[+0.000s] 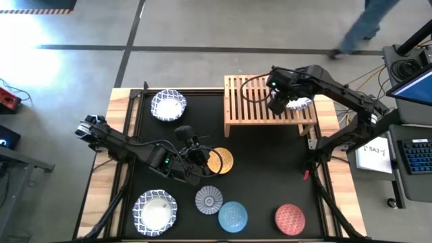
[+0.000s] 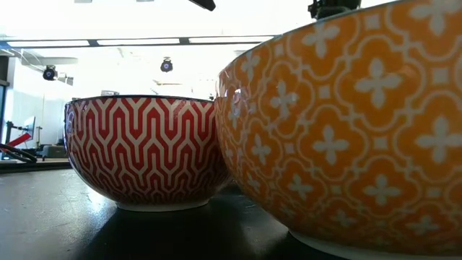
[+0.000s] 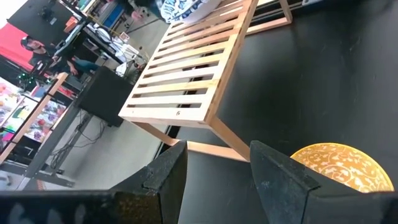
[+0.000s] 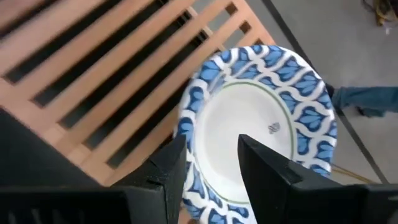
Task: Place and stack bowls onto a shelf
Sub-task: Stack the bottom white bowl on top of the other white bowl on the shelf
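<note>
- You are looking at seven bowls in the high view: three big white ones with blue rims and four small ones.
- One big white bowl [image 1: 300, 104] is sitting on the shelf [image 1: 251, 101], at its right end; in the right wrist view the same bowl [image 4: 261, 124] is lying on the slats.
- The second big bowl [image 1: 168, 105] is resting on the mat [image 1: 263, 162] near the back left corner, well left of the shelf.
- The third big bowl [image 1: 155, 211] is sitting at the front left of the mat.
- The four small bowls are all standing on the mat: a yellow bowl [image 1: 221, 161] near the middle, a grey-blue bowl [image 1: 209, 199] in front of it, a light blue bowl [image 1: 233, 216] just beside that one, and a red bowl [image 1: 289, 219] further right, apart from the rest.
- Your right gripper [image 1: 278, 102] is hanging over the shelf's right end, just above the bowl there; its fingers [image 4: 168, 171] are standing apart with the bowl's white inside showing between them, and nothing is being held.
- Your left gripper [image 1: 202, 156] is hovering over the mat right beside the yellow bowl; its fingers [image 3: 168, 174] are parted and empty, with the yellow bowl [image 3: 339, 165] just off to one side and the shelf [image 3: 186, 81] beyond.
- In the low view you are seeing only two bowls up close, the red bowl [image 2: 144, 152] and an orange-yellow patterned bowl [image 2: 346, 137], side by side on the dark mat.
- There is one shelf only, and it is standing at the back of the mat, right of centre.
- A person's legs [image 1: 364, 23] are showing on the floor beyond the table.
</note>
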`<control>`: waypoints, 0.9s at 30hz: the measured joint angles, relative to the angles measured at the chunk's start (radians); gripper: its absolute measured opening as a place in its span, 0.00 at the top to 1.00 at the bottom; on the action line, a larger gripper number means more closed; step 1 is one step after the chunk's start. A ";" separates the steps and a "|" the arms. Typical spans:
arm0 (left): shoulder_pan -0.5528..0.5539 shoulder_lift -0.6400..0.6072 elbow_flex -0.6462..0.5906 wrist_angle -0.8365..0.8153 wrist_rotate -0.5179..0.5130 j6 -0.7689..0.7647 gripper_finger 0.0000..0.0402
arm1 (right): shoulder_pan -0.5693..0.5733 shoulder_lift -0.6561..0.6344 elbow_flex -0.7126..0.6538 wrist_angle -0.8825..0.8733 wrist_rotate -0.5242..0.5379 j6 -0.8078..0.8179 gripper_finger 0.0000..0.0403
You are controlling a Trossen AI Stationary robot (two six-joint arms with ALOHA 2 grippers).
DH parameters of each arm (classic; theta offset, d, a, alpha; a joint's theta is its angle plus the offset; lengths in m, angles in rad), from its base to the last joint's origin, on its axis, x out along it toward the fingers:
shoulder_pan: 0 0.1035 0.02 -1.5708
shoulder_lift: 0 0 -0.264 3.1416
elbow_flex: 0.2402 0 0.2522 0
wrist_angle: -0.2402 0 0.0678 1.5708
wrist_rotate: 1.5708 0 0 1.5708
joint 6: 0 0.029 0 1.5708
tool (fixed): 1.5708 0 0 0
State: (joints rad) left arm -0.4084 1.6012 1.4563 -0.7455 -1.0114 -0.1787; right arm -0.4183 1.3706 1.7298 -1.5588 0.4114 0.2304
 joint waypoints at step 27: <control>0.002 -0.001 -0.083 -0.542 0.689 -0.605 0.61 | 0.010 -0.009 -0.001 0.286 -0.393 -0.130 0.67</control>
State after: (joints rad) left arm -0.4068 1.6001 1.3734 -1.2872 -0.3222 -0.7841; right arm -0.4080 1.3613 1.7287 -1.2728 0.0185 0.1005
